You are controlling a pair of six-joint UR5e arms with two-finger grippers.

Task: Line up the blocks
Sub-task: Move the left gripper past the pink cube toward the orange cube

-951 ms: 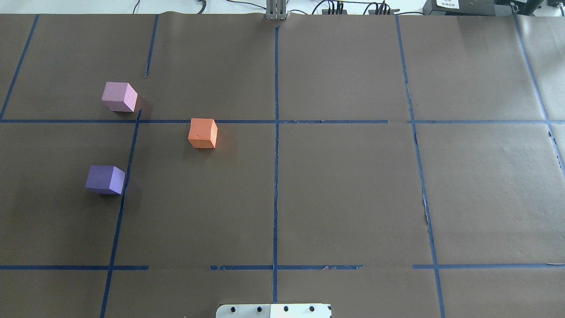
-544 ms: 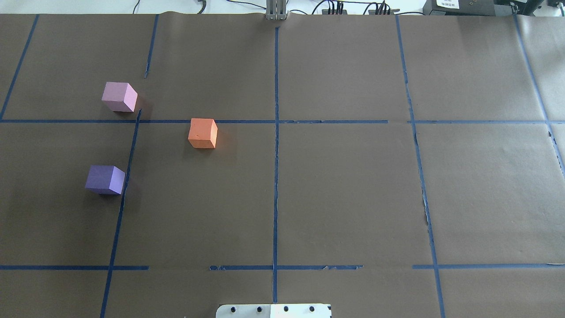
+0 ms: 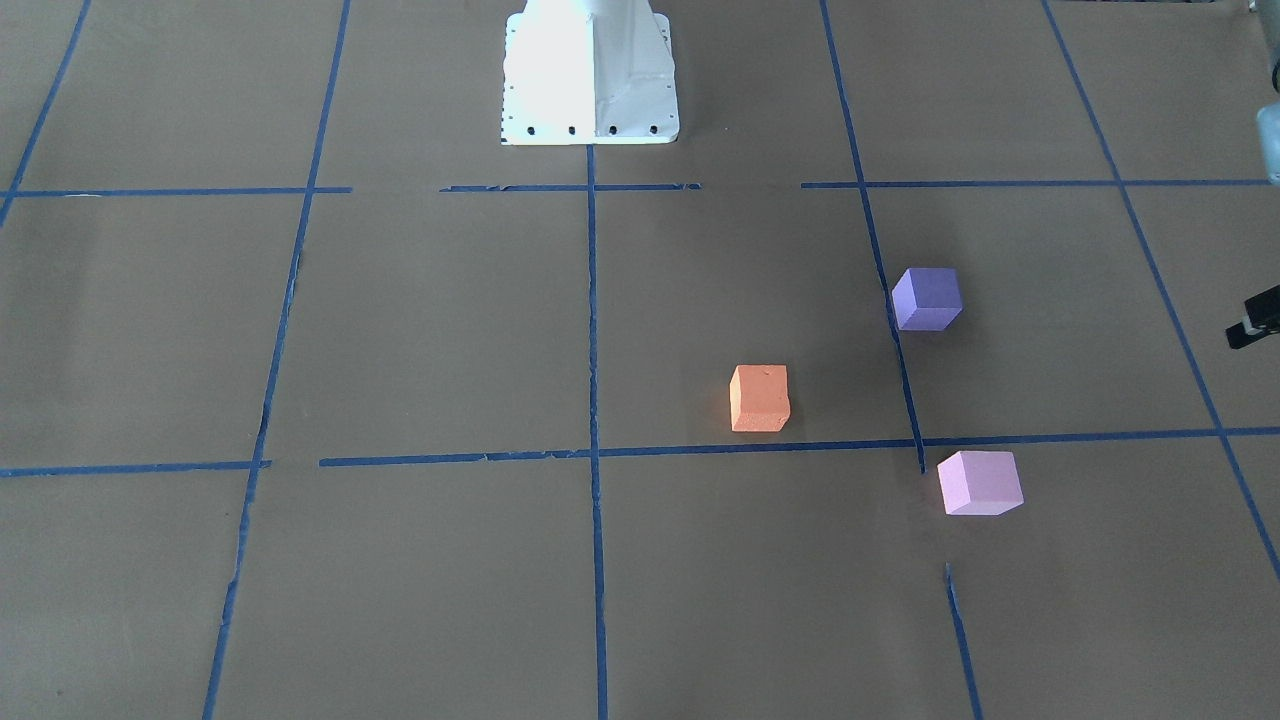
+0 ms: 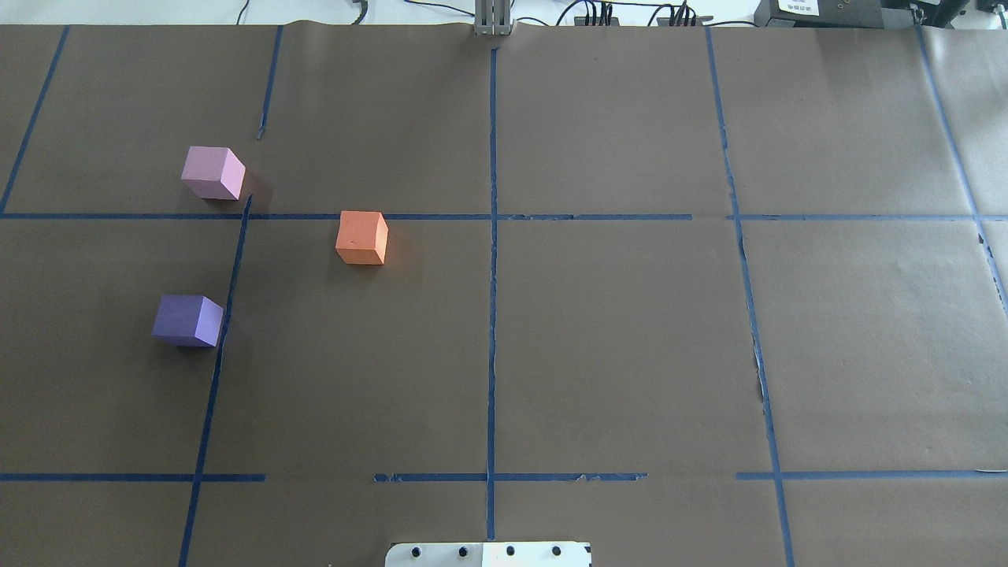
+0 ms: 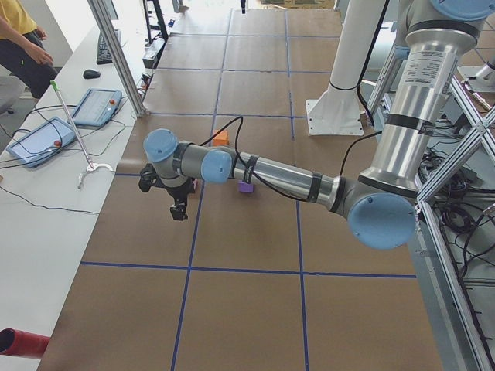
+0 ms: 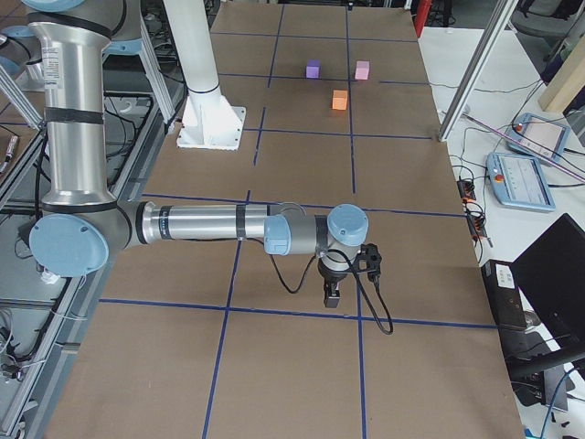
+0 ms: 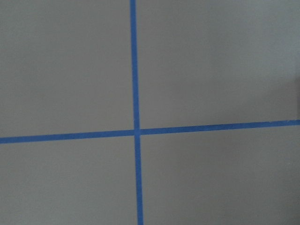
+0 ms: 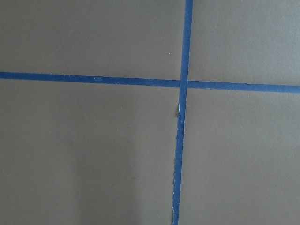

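Three blocks sit apart on the brown paper, on my left half of the table. The orange block (image 4: 361, 236) (image 3: 760, 398) is nearest the centre line. The dark purple block (image 4: 187, 320) (image 3: 927, 298) lies nearer my base. The pale pink block (image 4: 213, 172) (image 3: 980, 482) lies farthest out. My left gripper (image 5: 179, 210) hangs over the table's left end, beyond the blocks; I cannot tell whether it is open. My right gripper (image 6: 331, 297) hangs over the far right end, away from the blocks (image 6: 339, 100); I cannot tell its state. Both wrist views show only paper and tape.
The white robot base plate (image 4: 488, 554) stands at the near middle edge. Blue tape lines (image 4: 492, 276) divide the paper into squares. A side table with tablets (image 5: 46, 139) and an operator (image 5: 23, 39) are past the far edge. A metal frame post (image 5: 116, 54) stands there too.
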